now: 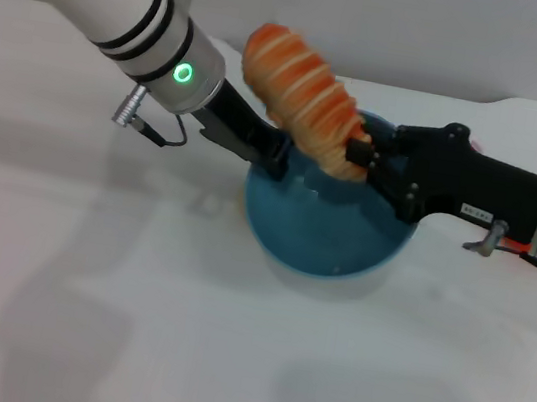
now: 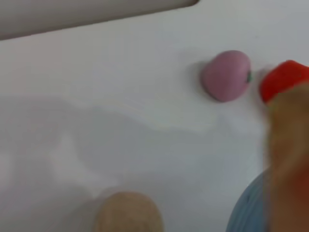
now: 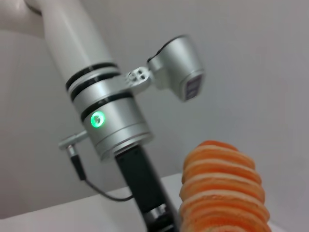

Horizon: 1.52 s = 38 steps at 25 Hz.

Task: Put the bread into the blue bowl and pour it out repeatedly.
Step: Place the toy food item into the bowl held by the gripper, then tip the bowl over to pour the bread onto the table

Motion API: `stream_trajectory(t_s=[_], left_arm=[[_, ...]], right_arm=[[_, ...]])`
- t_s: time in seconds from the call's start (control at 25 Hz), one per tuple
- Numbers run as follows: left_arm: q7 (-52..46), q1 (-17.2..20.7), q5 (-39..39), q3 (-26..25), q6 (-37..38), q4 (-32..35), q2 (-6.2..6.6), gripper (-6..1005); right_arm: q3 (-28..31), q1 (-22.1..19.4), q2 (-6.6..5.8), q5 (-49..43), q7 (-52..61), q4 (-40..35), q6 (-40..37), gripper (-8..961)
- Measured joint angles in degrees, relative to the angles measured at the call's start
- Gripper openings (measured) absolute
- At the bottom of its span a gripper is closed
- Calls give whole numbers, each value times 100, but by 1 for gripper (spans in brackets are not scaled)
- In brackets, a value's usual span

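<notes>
The bread point(image 1: 301, 85), a long tan-golden ridged loaf, is held slanted in the air above the blue bowl point(image 1: 323, 240), with its lower end over the bowl's far rim. My right gripper point(image 1: 356, 157) reaches in from the right and is shut on that lower end. My left gripper point(image 1: 277, 157) comes from the upper left and grips the bowl's left rim. The bowl rests on the white table. The bread also shows in the right wrist view point(image 3: 222, 193) and, blurred, in the left wrist view point(image 2: 287, 159), next to the bowl's edge point(image 2: 246, 212).
The left wrist view shows a pink round item point(image 2: 226, 76), a red item point(image 2: 285, 79) and a small beige ball point(image 2: 128, 212) on the table beside the bowl. My left arm point(image 3: 116, 125) stands close behind the bread.
</notes>
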Motion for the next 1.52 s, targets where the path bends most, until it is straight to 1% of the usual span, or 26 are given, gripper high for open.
stream_trajectory(t_s=[0.2,0.36,0.48,0.52,0.6,0.64,0.68,0.8,1.04,1.16,1.32,1.44,1.52], left_arm=[[6,-66,-4,15,6,7,11,13],[6,-70,11,-3,33,13,16,13],[7,-71,14,14,86,16,20,13],[6,-70,14,15,107,17,20,14],[6,-62,20,15,168,31,22,14],[7,-60,23,16,192,39,24,13],[6,-61,28,13,215,47,29,12],[-13,-70,112,-24,245,57,39,9],[-41,-126,233,-30,252,54,32,12],[-42,-150,236,-4,252,57,27,12],[-43,-153,236,51,364,60,20,13],[-49,-170,237,124,709,129,12,13],[-53,-244,235,164,999,268,-4,13]], right_arm=[[-146,36,3,-337,150,-78,134,150],[-361,-52,18,-418,202,-244,399,153],[-354,-169,9,-410,236,-395,429,317],[-315,-326,5,-389,240,-592,428,372],[-292,-524,7,-374,241,-832,442,413],[-292,-524,7,-374,241,-832,442,434],[-284,-622,9,-372,242,-959,449,455],[-231,-840,16,-366,243,-1196,457,455],[-133,-938,23,-356,250,-1212,451,455],[18,-1070,21,-164,248,-1252,403,455],[407,-1270,14,235,213,-1276,59,456],[789,-1362,20,432,207,-1178,-331,456],[914,-1397,7,614,201,-1073,-548,456]])
